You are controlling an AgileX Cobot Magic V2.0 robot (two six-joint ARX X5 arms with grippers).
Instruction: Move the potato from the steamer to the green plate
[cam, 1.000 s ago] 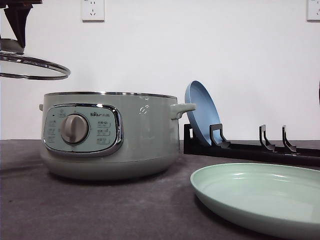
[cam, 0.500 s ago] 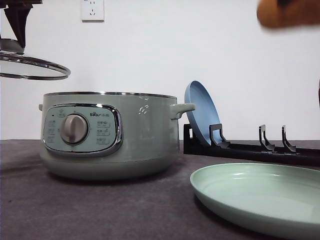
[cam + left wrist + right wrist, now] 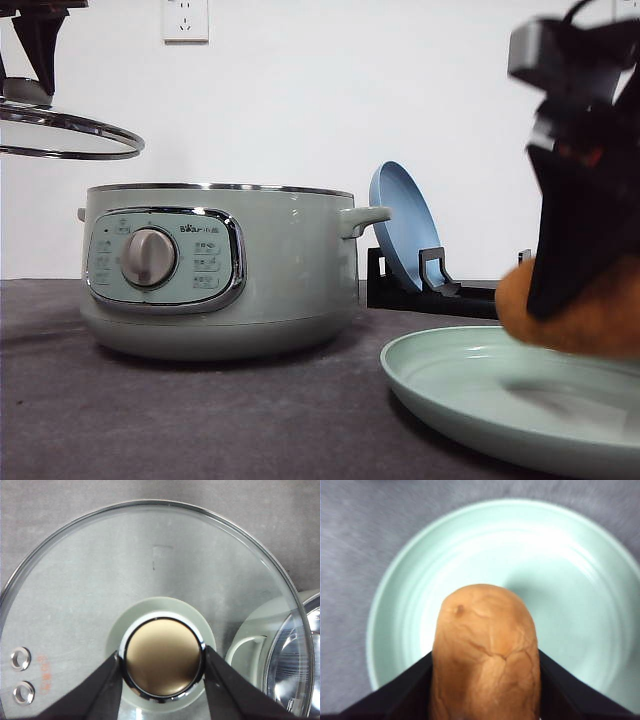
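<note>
My right gripper (image 3: 585,270) is shut on the orange-brown potato (image 3: 575,320) and holds it just above the pale green plate (image 3: 460,385) at the front right. From the right wrist, the potato (image 3: 482,620) hangs between the two fingers of the right gripper (image 3: 485,655), over the middle of the green plate (image 3: 560,580). The sage-green steamer (image 3: 215,270) stands open at centre left. My left gripper (image 3: 161,652) is shut on the lid's knob (image 3: 162,672) and holds the glass lid (image 3: 65,135) in the air, up and to the left of the pot.
A blue plate (image 3: 400,225) leans upright in a black rack (image 3: 460,293) behind the green plate. The steamer's side handle (image 3: 365,218) sticks out toward the rack. Grey table (image 3: 200,420) lies bare in front of the pot.
My right gripper has come down from the top right with the potato and now hangs low over the green plate. The left arm and lid have not moved.
</note>
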